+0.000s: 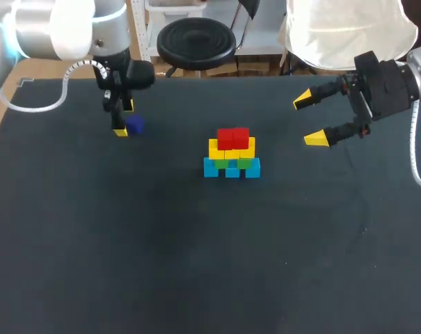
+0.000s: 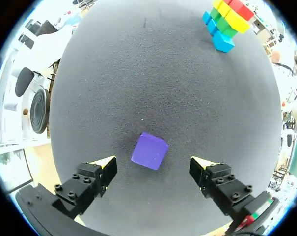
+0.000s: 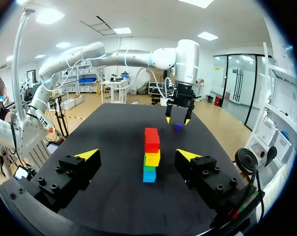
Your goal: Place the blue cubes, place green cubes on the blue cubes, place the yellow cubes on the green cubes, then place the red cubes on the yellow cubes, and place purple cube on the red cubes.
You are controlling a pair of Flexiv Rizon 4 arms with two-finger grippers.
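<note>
Purple cube (image 2: 149,151), matte and square-edged, lies on the table (image 2: 163,73) within the wide-spread left gripper (image 2: 153,163), untouched; right gripper (image 3: 137,153) also wide, empty.

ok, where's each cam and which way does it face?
Head view: fixed above and behind, looking down on the table; left gripper and right gripper enter from its sides.
Left wrist view: on the left wrist, looking down past its open fingers at the purple cube.
Right wrist view: on the right wrist, facing the cube stack; own open fingers and left arm show.
Shared: all show cube stack and purple cube.
</note>
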